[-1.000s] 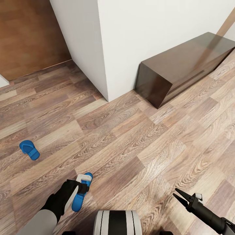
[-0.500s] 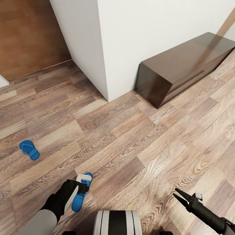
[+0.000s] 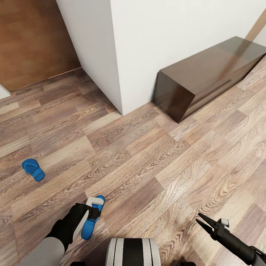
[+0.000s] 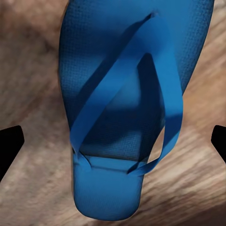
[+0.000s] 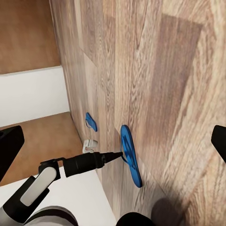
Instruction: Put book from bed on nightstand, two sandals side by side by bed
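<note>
The left hand point(image 3: 94, 212) hangs low over the near sandal point(image 3: 89, 220), which lies flat on the wooden floor point(image 3: 155, 173) right beneath it; in the left wrist view its fingers stand wide apart on either side of the sandal point(image 4: 125, 108), gripping nothing. The second sandal point(image 3: 33, 169) rests well apart, beyond and outboard of that hand. The right hand point(image 3: 204, 221) hovers open and empty above bare floor.

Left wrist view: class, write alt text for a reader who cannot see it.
A bright blue sandal lies strap-up on the wooden floor, directly beneath the open left end effector, whose two dark fingertips frame it on either side.
</note>
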{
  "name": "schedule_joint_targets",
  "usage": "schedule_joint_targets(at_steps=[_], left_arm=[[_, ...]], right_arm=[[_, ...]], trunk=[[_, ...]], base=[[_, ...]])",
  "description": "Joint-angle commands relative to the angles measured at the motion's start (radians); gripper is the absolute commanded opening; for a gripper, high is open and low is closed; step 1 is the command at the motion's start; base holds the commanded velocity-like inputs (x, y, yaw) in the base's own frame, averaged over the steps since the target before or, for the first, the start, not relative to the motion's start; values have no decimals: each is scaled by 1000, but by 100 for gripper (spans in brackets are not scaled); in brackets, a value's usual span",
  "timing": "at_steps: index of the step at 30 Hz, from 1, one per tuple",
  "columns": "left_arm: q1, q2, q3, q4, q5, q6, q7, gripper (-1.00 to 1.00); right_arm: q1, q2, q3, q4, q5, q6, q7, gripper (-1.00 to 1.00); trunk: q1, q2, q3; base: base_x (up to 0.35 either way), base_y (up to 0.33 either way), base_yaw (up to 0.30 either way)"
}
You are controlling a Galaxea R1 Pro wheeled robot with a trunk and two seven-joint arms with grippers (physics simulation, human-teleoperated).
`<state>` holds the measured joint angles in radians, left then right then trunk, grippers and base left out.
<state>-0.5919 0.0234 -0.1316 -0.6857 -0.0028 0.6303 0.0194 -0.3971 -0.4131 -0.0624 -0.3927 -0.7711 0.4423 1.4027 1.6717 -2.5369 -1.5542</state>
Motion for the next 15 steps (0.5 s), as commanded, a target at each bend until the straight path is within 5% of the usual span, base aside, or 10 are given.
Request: schedule_joint_targets(at_steps=[1, 10, 15], left_arm=[[0, 1, -5, -2, 0, 5, 2, 100], [0, 1, -5, -2, -1, 5, 2, 100], [0, 1, -5, -2, -1, 6, 2, 100]], right_arm=[[0, 0, 0, 0, -3, 11, 2, 100], [0, 0, 0, 0, -3, 11, 2, 100], [0, -1, 0, 0, -2, 12, 2, 100]], trunk=[[0, 0, -1], [0, 0, -1], [2, -1, -20]], base=[[0, 0, 0], [0, 0, 0], [0, 0, 0]])
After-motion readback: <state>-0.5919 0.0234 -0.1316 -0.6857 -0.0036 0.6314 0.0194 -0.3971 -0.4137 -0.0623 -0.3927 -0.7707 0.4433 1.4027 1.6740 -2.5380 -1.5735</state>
